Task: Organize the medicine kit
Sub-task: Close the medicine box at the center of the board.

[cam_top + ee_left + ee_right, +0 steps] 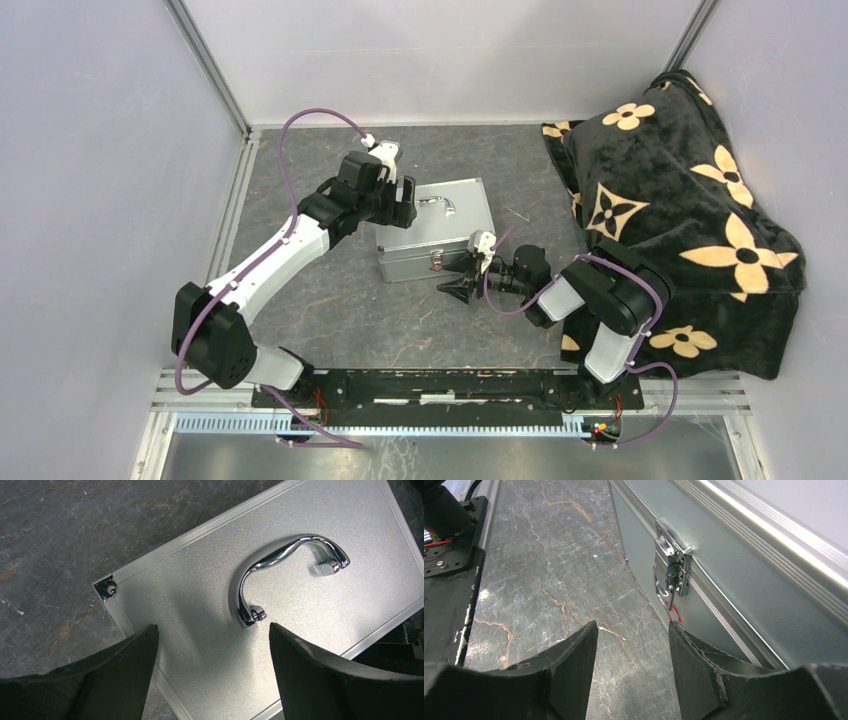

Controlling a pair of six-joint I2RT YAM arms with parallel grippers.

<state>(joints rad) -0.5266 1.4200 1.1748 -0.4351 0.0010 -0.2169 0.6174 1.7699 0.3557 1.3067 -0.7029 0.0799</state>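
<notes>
The medicine kit [435,228] sits on the grey marbled surface [330,310] just above the middle of the top view. It is a silver-grey metal case with its lid down. A chrome handle [280,560] lies flat on the lid, and a chrome latch [671,572] crosses the seam between lid and body on the front wall, which faces the bottom of the top view.

The left hand [212,640] is over the left part of the lid. Its 2 fingers [125,670] are spread wide with nothing between them. In the left wrist view they straddle the textured lid panel near a rounded corner cap [106,588], and the handle lies just beyond them. The tips do not touch the lid.

The right hand [633,630] is low, just in front of the kit's front wall and to the right of the latch in the top view. Its 2 fingers stand apart at a moderate width and hold nothing; bare surface shows between them. In the right wrist view the right-hand fingertip is close beside the front wall, just below the latch and a small red mark [674,612]. No contact with the wall can be made out.

A black blanket [680,200] with cream flower shapes covers a bulky form on the right side of the top view, apart from the kit.
</notes>
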